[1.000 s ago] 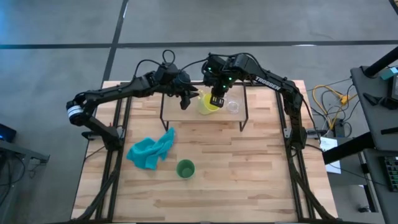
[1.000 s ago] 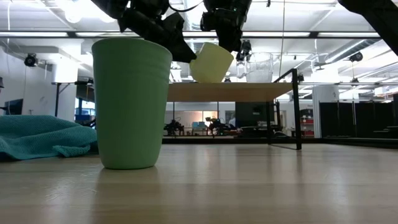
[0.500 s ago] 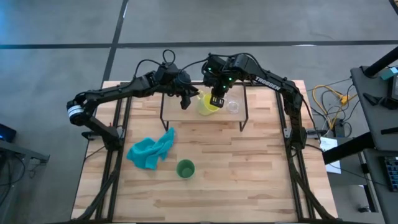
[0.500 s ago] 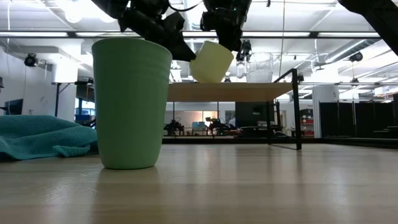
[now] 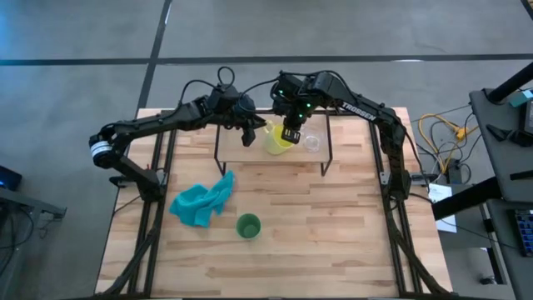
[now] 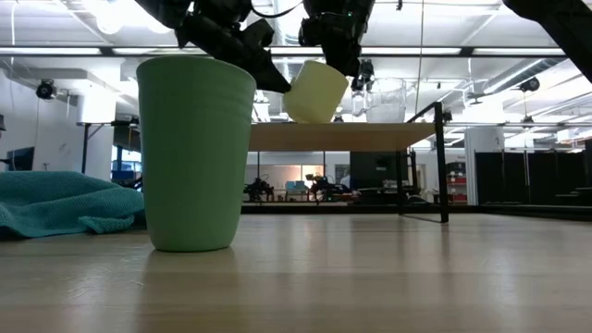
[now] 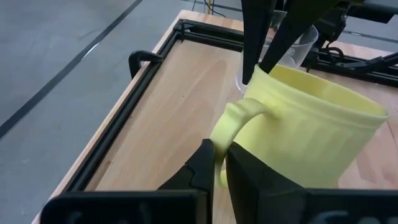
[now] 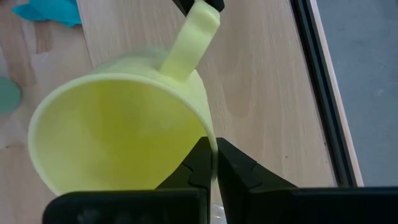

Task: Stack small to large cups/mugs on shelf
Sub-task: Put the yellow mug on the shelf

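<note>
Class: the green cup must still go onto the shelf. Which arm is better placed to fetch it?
Neither is free: left gripper pinches the yellow mug handle, right gripper its rim. The green cup stands slightly left of centre, so probably left.

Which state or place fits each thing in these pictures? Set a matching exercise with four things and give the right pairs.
Things:
1. yellow mug
2. green cup
3. glass cup
4. teal cloth

Places or states:
A. crumpled on the table, toward the left arm's side
B. upright on the shelf
C. tilted above the shelf, left gripper on its handle, right gripper on its rim
D. upright on the table, in front of the shelf

Pairs: 1-C, 2-D, 3-B, 4-A
</note>
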{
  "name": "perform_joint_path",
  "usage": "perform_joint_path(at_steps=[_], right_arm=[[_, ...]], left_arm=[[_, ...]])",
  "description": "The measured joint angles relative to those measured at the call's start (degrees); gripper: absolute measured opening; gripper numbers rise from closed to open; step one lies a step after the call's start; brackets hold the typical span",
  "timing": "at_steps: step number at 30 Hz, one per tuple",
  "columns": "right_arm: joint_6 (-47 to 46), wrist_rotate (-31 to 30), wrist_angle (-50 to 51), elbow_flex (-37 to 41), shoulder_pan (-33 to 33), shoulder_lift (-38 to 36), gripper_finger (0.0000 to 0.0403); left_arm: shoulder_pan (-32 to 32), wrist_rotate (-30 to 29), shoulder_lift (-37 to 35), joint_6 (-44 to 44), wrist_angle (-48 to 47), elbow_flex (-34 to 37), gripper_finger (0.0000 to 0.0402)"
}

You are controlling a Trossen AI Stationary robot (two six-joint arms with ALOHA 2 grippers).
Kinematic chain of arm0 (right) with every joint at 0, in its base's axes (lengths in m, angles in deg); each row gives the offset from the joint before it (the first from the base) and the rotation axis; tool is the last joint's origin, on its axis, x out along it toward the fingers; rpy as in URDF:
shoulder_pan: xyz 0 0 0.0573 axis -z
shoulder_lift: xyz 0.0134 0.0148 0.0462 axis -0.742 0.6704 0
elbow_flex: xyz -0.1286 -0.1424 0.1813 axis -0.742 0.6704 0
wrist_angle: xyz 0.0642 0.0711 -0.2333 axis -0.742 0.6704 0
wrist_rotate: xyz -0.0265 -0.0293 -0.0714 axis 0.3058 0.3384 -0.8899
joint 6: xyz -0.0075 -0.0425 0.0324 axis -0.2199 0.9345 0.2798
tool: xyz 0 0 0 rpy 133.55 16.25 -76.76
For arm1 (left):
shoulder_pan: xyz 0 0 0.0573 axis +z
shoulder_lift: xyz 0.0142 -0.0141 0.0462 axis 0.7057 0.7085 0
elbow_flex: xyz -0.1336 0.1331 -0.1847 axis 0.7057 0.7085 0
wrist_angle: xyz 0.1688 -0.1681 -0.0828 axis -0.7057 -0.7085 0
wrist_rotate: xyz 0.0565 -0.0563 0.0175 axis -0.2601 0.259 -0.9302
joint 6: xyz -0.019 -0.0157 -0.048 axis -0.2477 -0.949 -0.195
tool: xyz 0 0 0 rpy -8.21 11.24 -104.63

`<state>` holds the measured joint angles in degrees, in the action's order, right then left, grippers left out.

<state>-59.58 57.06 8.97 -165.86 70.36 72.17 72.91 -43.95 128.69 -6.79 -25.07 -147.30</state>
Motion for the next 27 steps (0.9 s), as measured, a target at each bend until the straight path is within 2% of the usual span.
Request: perform_joint_path(at_steps=[8,27], right_arm=[[0.2,0.0,-0.1,0.0,0.0,0.0,0.0009],[-0.5,0.0,-1.9,-0.3,-0.1,0.0,0.0018]], left_arm=[[-0.2,0.0,-0.1,-0.4,4.5,3.8,0.0012],[-0.3,-0.6,0.0,-0.2,4.8,5.2,0.0013]])
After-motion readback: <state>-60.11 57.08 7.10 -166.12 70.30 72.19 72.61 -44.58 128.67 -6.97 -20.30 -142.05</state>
